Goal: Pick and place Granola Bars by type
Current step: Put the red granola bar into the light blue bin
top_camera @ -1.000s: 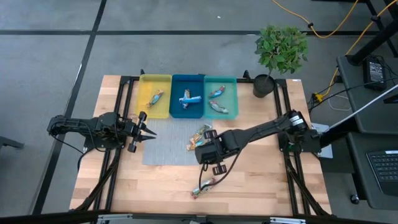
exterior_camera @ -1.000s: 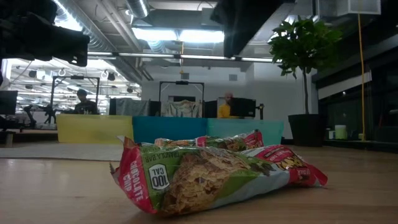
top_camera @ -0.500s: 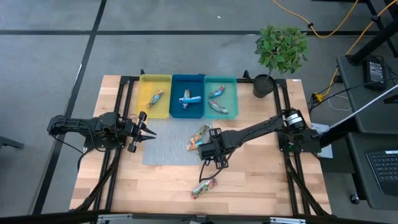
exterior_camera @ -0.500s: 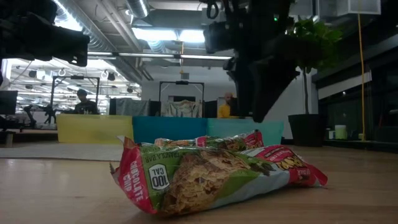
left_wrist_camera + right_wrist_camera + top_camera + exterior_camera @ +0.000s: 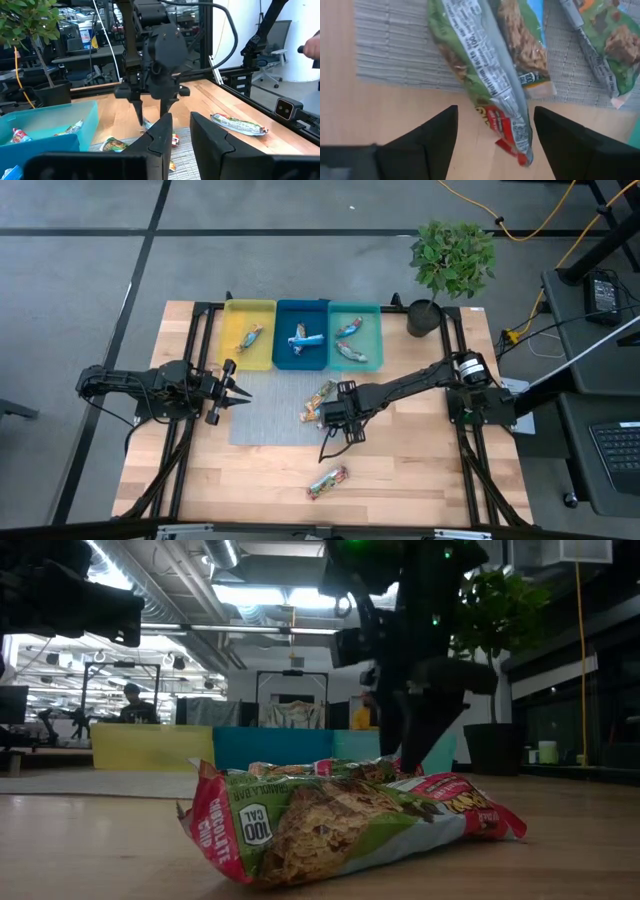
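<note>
- Potted plant [image 5: 452, 265]: table's far right corner, clear of the work.
- Grey mat [image 5: 275, 410]: mid-table; granola bars [image 5: 320, 400] at its right edge; one loose bar [image 5: 327, 481] on bare wood nearer the front.
- Right gripper [image 5: 333, 418]: has dropped from above the front bar to the mat-edge bars; fingers spread wide astride one, not gripping.
- Left gripper [image 5: 236, 393]: waits at mat's left edge, nearly closed, empty.
- Yellow tray [image 5: 232, 350]: one bar. Blue tray [image 5: 283, 356]: two. Teal tray [image 5: 374, 340]: two.
</note>
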